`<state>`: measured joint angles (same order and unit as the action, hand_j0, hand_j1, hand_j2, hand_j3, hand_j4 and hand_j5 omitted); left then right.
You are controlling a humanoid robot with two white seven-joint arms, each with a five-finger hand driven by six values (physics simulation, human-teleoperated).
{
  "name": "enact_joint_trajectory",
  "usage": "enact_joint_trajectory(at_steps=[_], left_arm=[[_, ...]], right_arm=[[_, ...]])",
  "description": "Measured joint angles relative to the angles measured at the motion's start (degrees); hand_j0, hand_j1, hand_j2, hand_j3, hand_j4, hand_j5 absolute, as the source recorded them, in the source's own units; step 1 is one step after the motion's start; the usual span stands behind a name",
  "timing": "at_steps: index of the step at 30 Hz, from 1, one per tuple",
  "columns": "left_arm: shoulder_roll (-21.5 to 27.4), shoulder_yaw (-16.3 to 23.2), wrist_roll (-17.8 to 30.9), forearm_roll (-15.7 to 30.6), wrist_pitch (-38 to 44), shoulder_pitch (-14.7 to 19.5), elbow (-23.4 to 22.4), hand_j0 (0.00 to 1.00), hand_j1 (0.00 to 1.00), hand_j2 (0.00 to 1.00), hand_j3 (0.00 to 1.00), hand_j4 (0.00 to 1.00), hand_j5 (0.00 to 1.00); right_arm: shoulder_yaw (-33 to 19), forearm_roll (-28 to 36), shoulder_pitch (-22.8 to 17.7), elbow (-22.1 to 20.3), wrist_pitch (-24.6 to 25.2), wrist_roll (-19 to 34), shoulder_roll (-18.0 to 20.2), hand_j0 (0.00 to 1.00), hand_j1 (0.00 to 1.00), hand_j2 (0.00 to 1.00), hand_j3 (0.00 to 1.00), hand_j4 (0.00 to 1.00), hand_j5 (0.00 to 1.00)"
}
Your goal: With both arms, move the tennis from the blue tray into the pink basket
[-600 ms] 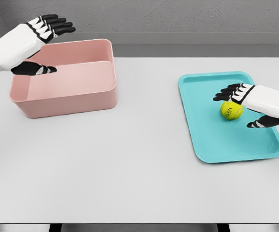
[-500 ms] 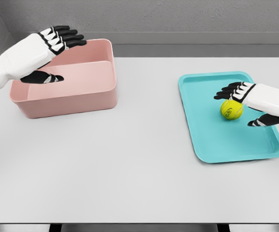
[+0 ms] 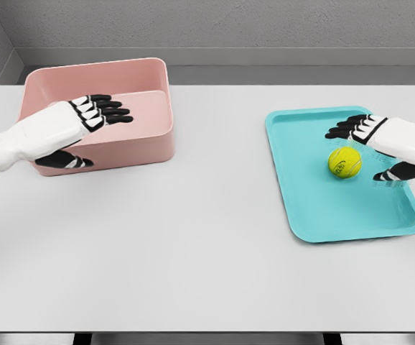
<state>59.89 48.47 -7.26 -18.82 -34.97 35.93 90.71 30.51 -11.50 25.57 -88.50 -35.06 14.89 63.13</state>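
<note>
A yellow-green tennis ball (image 3: 344, 162) lies on the blue tray (image 3: 315, 208) at the right of the table. My right hand (image 3: 371, 149) hovers just right of and above the ball, fingers spread, thumb low, holding nothing. The pink basket (image 3: 150, 147) stands at the back left, with nothing visible inside. My left hand (image 3: 85, 133) is open in front of the basket's front wall, fingers pointing right, and covers part of that wall.
The white table (image 3: 193, 237) stretches wide between basket and tray. Its front edge runs along the bottom of the picture. A grey wall rises behind the table.
My left hand has dropped from above the basket's back left corner down and forward to its front wall. My right hand has drawn slightly back to the right and up from the ball.
</note>
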Motion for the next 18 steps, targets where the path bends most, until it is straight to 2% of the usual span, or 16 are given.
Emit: enact_joint_trajectory(at_steps=[3,6,9,15,18], left_arm=[[0.3,0.1,0.0,0.5,0.0,-0.1,-0.1,1.00,1.00,1.00,1.00,1.00,1.00],[0.4,0.2,0.0,0.8,0.0,-0.4,-0.1,1.00,1.00,1.00,1.00,1.00,1.00],[0.2,0.3,0.0,1.0,0.0,-0.9,-0.1,1.00,1.00,1.00,1.00,1.00,1.00],[0.0,0.7,0.0,1.5,0.0,-1.7,-0.1,1.00,1.00,1.00,1.00,1.00,1.00],[-0.1,0.7,-0.1,1.5,0.0,-1.9,-0.1,1.00,1.00,1.00,1.00,1.00,1.00]], right_arm=[[2.4,-0.4,4.3,4.6,0.0,2.2,-2.7,1.00,1.00,1.00,1.00,1.00,1.00],[5.1,-0.8,4.7,7.6,0.0,4.6,-4.9,1.00,1.00,1.00,1.00,1.00,1.00],[6.9,-0.9,4.8,8.8,0.0,5.5,-5.8,1.00,1.00,1.00,1.00,1.00,1.00],[8.9,-0.9,9.6,12.8,0.0,6.0,-7.9,1.00,1.00,1.00,1.00,1.00,1.00],[10.2,-1.5,9.7,14.8,0.0,6.3,-9.4,1.00,1.00,1.00,1.00,1.00,1.00]])
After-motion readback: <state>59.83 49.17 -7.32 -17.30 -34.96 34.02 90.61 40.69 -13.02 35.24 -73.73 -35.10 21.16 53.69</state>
